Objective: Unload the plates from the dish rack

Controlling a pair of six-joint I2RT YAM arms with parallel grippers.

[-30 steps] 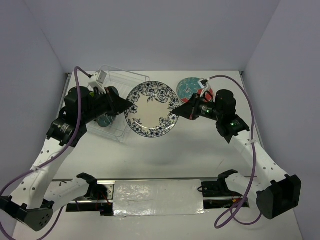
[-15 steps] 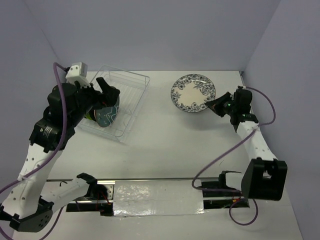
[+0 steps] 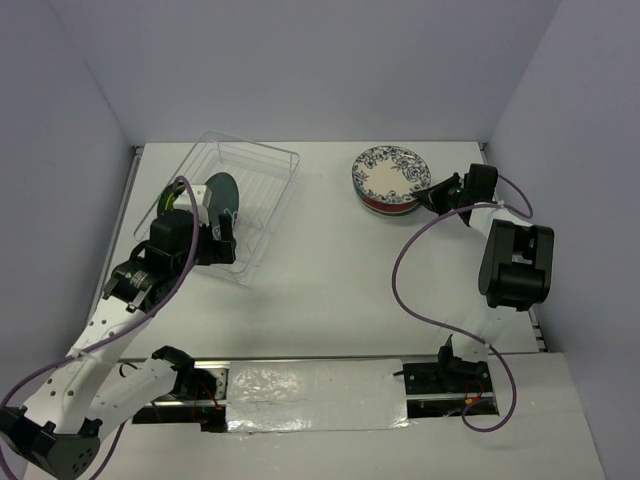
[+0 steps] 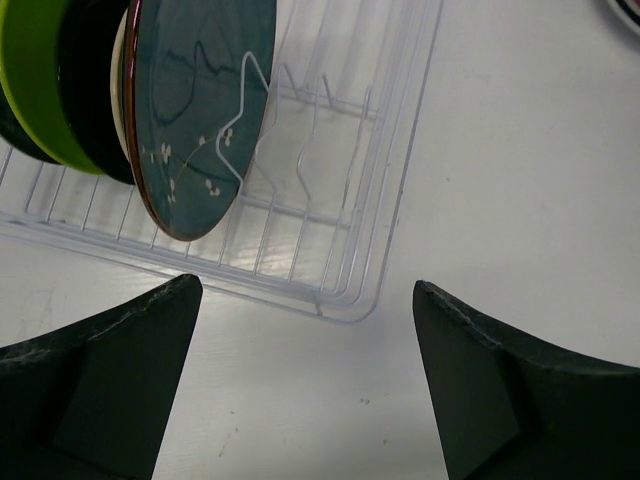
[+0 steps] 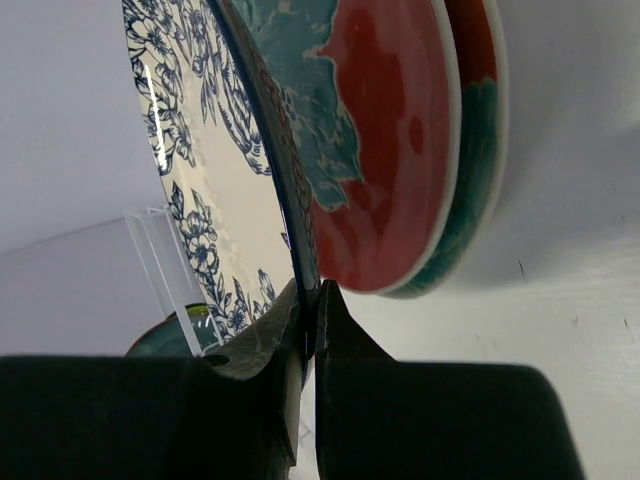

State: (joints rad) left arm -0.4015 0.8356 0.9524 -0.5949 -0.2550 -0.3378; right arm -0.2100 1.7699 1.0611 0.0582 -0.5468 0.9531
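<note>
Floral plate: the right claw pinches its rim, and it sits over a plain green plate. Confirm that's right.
Not quite. The right claw does pinch the floral plate at its rim, but under it lies a red-and-teal plate, not a plain green one. The right wrist view shows this.

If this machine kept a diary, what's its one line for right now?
right tool: shut on blue-and-white floral plate rim, over red-and-teal plate | left tool: open, facing dark teal plate in dish rack
</note>
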